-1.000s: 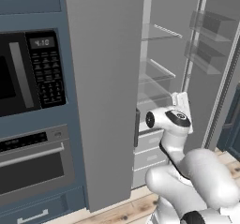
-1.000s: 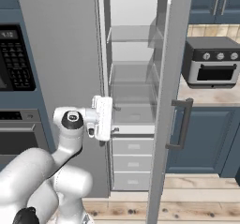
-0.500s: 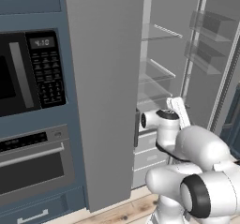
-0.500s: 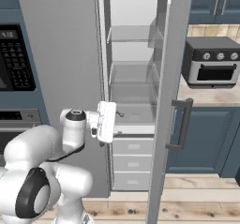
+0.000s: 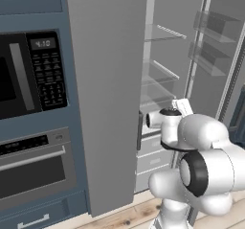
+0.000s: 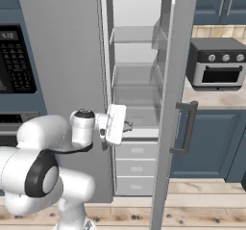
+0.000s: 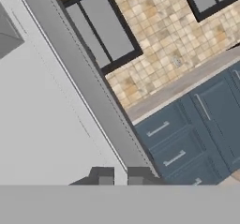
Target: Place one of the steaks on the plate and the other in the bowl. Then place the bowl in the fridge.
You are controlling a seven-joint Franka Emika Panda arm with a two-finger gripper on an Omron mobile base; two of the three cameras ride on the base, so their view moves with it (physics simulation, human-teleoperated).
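1. The fridge (image 6: 139, 80) stands open, its clear shelves (image 5: 160, 72) looking bare, though the lower one is partly hidden.
2. The gripper (image 7: 120, 177), at six o'clock in the hand view, has fingertips (image 7: 105, 176) nearly together, holding nothing.
3. A toaster oven (image 6: 216, 70) sits at three o'clock on the counter (image 6: 211, 99).

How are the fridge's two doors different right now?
The left door lies closed, flat with the cabinet front, hiding that side; the right door is swung wide open, exposing clear shelves inside. The right door shows a dark handle and see-through bins on its inner face; the left door's face here has a dark handle too. Both are tall grey metallic panels.
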